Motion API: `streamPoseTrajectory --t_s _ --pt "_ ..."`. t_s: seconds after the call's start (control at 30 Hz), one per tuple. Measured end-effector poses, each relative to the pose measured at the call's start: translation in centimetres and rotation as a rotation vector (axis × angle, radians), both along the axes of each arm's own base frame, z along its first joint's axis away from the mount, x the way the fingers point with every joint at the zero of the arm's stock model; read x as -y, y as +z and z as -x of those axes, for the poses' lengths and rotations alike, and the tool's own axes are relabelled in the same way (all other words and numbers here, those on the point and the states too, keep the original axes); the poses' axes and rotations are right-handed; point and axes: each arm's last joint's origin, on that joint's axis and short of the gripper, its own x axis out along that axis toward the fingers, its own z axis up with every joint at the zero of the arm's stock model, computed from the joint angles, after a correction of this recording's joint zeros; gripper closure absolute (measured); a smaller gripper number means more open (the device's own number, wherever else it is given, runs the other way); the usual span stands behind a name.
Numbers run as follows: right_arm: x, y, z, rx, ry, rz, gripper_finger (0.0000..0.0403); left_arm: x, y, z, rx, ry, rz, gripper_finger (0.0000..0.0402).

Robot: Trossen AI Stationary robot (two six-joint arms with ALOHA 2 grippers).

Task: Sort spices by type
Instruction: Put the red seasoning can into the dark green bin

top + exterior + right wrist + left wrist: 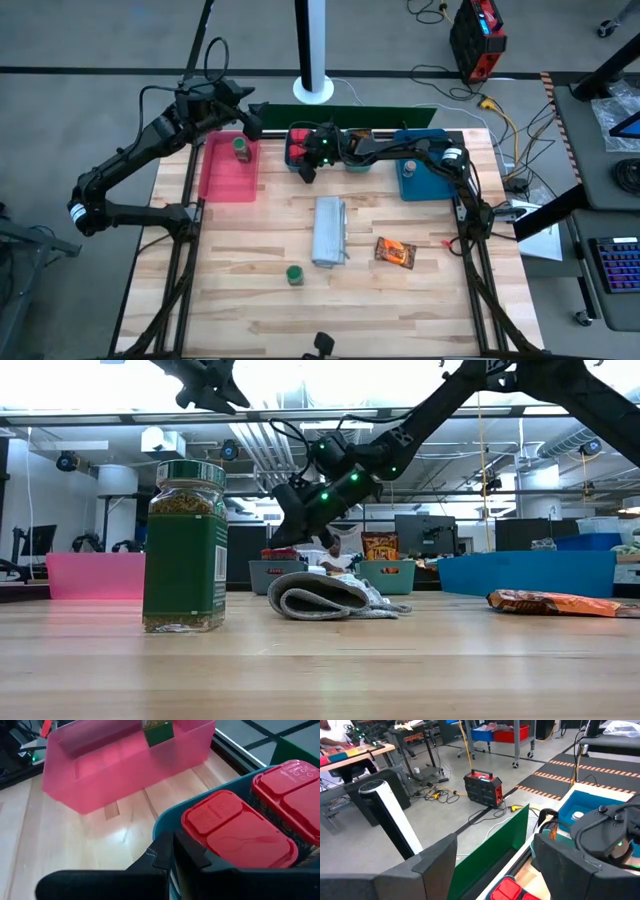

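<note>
My right gripper is shut and empty, just above the near left rim of a teal tray that holds two small red boxes. My left gripper is open and empty, high above the far edge by the pink tray. One green-lidded jar stands in the pink tray. Another stands upright on the table near the front. A flat orange-red packet lies on the table at the right. A pale-lidded jar stands in the blue tray.
A long grey-white folded bundle lies in the middle of the table. A second teal tray stands between the first teal tray and the blue one. A green board stands along the far edge. Bare wood lies at the front left and front right.
</note>
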Motion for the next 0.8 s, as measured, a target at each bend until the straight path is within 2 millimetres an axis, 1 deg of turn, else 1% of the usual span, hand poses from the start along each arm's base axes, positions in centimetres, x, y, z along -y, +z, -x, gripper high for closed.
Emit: streamPoseTrajectory --t_s 0.2,0.4,0.8 --pt "0.1 -0.1 -0.1 0.015 0.003 0.014 0.0394 0.0 0.0 0.0 -0.003 0.001 0.002 0.0154" --pt "0.1 -1.4 -0.3 -0.010 -0.002 -0.008 0.0394 0.0 0.0 0.0 -0.002 0.000 0.002 0.0154" --pt "0.2 -1.1 -0.4 0.005 -0.032 0.049 0.0394 0.0 0.0 0.0 -0.002 0.000 0.002 0.0155"
